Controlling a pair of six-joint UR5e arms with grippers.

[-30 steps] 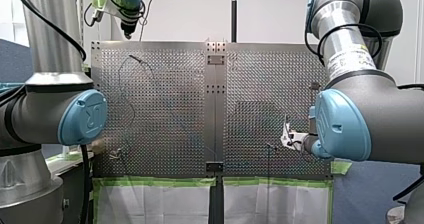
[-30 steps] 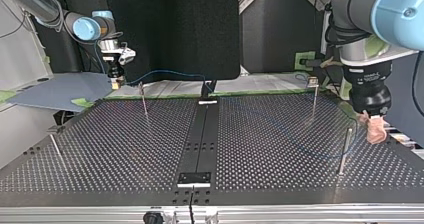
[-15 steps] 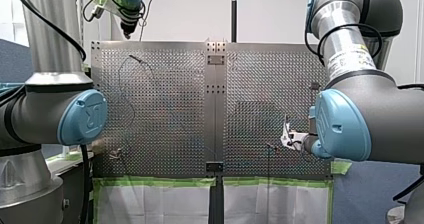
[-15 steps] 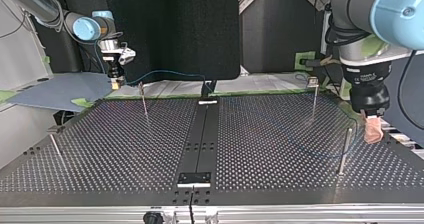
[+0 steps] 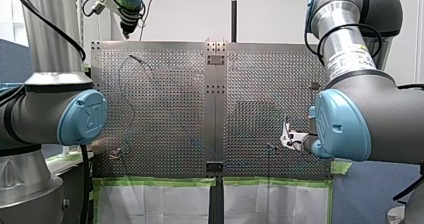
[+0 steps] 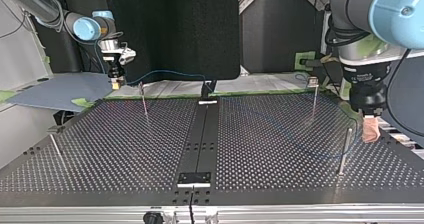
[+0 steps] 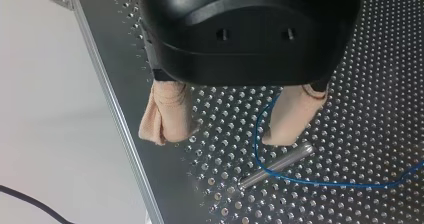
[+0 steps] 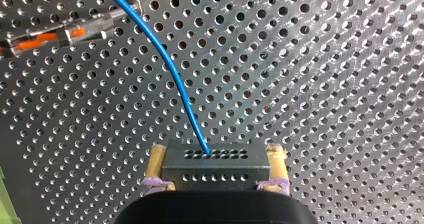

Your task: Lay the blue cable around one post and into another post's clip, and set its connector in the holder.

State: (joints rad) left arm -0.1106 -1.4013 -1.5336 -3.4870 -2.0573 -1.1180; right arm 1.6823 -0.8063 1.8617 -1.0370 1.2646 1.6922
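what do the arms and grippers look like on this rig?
Both arms are grey tubes with round blue joint caps: my left arm, my right arm. A black cable loops along the right one, which also carries a white label. My left gripper has a black rounded body and beige padded fingers. My right gripper has a black body and yellow pads.

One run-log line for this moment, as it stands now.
left hand: open, beside post | blue cable: curves past that post | right hand: shut on connector | connector: not set down
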